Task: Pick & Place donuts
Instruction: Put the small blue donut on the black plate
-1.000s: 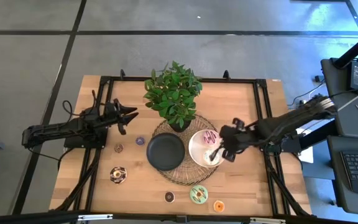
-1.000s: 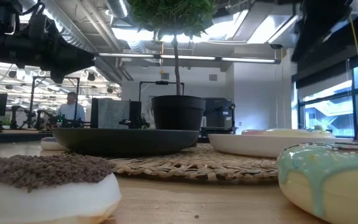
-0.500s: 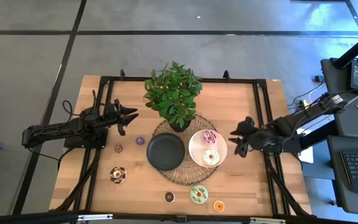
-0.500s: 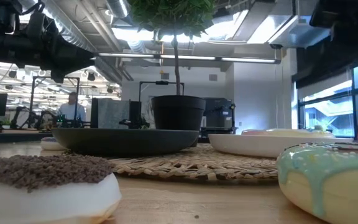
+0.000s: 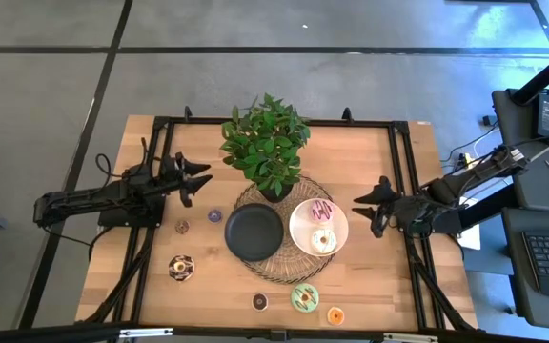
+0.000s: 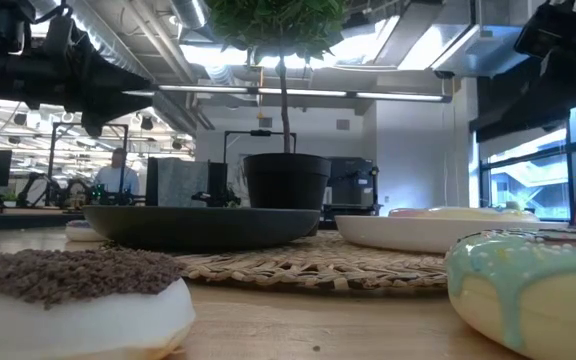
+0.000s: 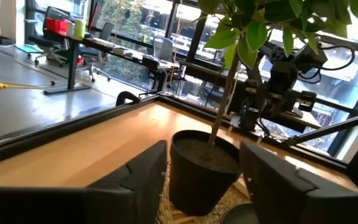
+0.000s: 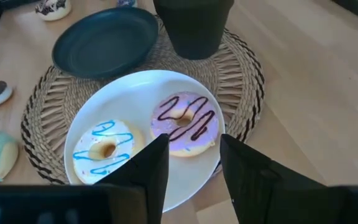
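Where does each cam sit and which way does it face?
High: overhead, straight down on the table; both arms show.
Low: table height, level across toward the room; green donut up close, arm parts overhead.
Left wrist: past its own fingers at the plant pot.
Right wrist: past its own fingers down on the white plate.
Shared: high and right wrist both show the white plate's two donuts.

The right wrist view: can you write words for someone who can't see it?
A white plate on a woven mat holds two donuts: a pink one with brown squiggles and a white one with blue squiggles. A black plate and a plant pot sit behind.
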